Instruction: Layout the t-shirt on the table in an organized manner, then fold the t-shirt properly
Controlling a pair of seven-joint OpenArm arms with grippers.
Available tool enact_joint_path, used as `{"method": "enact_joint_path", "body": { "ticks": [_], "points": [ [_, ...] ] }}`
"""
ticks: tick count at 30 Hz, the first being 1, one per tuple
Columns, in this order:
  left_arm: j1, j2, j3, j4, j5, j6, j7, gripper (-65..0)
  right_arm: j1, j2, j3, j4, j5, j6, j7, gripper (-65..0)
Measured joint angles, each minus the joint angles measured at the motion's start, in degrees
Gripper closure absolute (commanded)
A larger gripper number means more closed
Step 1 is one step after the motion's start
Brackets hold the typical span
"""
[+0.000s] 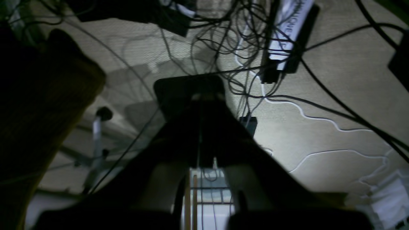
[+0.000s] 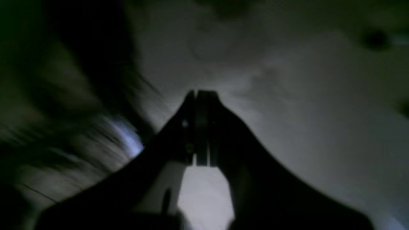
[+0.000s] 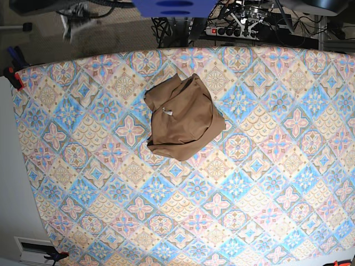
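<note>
The t-shirt [image 3: 183,117] lies in a crumpled tan-brown heap on the far middle of the table [image 3: 266,183], with its small white tag [image 3: 168,112] showing on top. Both grippers appear at the top edge of the base view. In the left wrist view my left gripper [image 1: 199,95] is shut with nothing in it, hanging over a carpeted floor. The right wrist view is dark and blurred; my right gripper [image 2: 201,94] is shut and empty there too. No cloth shows between either pair of fingers.
A tangle of cables [image 1: 223,38] and a white-labelled box [image 1: 287,28] lie on the floor below the left gripper. Beyond the table's far edge sit a power strip [image 3: 224,31] and a blue part [image 3: 175,6]. A red clamp [image 3: 15,77] grips the table's left corner.
</note>
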State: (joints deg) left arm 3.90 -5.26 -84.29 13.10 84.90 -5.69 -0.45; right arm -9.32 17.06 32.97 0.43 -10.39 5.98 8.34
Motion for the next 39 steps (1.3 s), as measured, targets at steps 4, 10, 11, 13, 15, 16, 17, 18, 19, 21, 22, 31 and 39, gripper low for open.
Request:
{"method": "enact_joint_path", "body": {
  "ticks": [4, 10, 11, 13, 15, 16, 17, 18, 19, 21, 22, 31, 39],
  "points": [
    [-2.34, 0.17, 0.07, -0.04, -0.02, 5.84, 3.34, 0.0, -2.93, -2.25, 0.0, -1.14, -3.85, -8.13, -2.36, 0.0],
    [-4.22, -0.13, 0.15, 0.0, -0.02, 9.81, 3.52, 0.0, 1.7, -0.42, 0.0, 0.55, -7.04, -22.82, 1.64, 0.0],
    [-4.28, -0.13, 0.17, 0.0, 0.0, 9.79, 3.5, 0.0, 0.76, -0.39, 0.0, 0.37, -6.99, -25.07, 0.87, 0.0],
    [-4.68, -0.13, 0.17, 0.0, 0.02, 9.79, 3.52, 0.0, -0.83, -0.81, 0.02, -0.57, -6.62, -27.89, -0.79, 0.0],
    [-5.07, -0.13, 0.15, 0.0, 0.0, 9.79, 3.72, 0.0, -1.75, -2.08, 0.13, -0.94, -6.16, -30.8, -1.55, 0.0],
    [-5.25, -0.11, 0.17, 0.0, 0.0, 9.75, 3.65, 0.0, -1.57, -2.71, 0.22, -0.94, -6.19, -31.54, -1.31, 0.0],
    [-5.51, -0.13, 0.17, 0.0, 0.0, 9.77, 3.52, 0.0, -0.98, -3.15, 0.24, -0.9, -6.38, -31.26, -1.05, 0.0],
    [-5.53, -0.13, 0.17, 0.0, 0.0, 9.77, 3.45, 0.0, -0.39, -3.41, 0.24, -0.83, -6.67, -31.28, -0.5, 0.0],
    [-5.75, -0.15, 0.17, 0.0, 0.0, 9.79, 3.1, 0.0, 0.26, -3.54, 0.24, -0.46, -6.64, -31.26, -0.11, 0.0],
    [-5.79, -0.13, 0.17, 0.0, 0.0, 9.77, -0.33, 0.0, 0.96, -3.72, 0.22, 0.09, -6.82, -31.87, 1.18, 0.0],
    [-5.79, -0.13, 0.15, 0.0, 0.0, 9.77, -1.25, 0.0, 0.92, -3.93, 0.22, 0.13, -6.78, -32.2, 1.03, 0.0],
    [-5.79, -0.13, 0.15, 0.0, 0.0, 9.75, -2.54, 0.0, -0.09, -5.51, 3.02, -0.46, -6.38, -31.95, -0.42, 0.0],
    [-5.81, -0.02, 0.17, 0.0, 0.0, 9.75, -2.54, 0.0, -0.37, -5.64, 3.69, -0.55, -6.38, -32.11, -0.31, 0.0]
  ]
}}
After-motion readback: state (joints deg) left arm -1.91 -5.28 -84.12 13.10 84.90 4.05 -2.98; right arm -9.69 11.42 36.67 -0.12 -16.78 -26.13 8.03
